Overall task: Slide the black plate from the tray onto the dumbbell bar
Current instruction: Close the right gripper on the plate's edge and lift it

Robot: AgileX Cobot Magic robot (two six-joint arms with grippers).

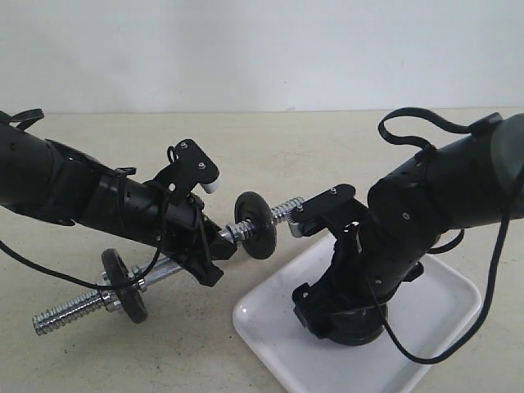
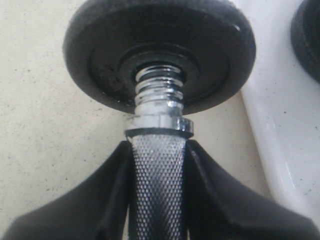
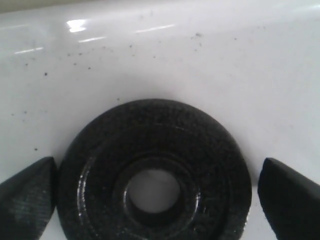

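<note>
The black plate lies flat on the white tray, its central hole facing up. My right gripper stands open over it, one fingertip close at one side and the other a little apart. In the exterior view my right arm reaches down into the tray. My left gripper is shut on the knurled middle of the dumbbell bar and holds it level, its discs resting on the table. One black disc sits on the bar's far end and another near its other end.
The bar's threaded near end rests near the beige table. The far end points toward my right wrist mount. In the left wrist view the tray rim lies just beside the bar's disc.
</note>
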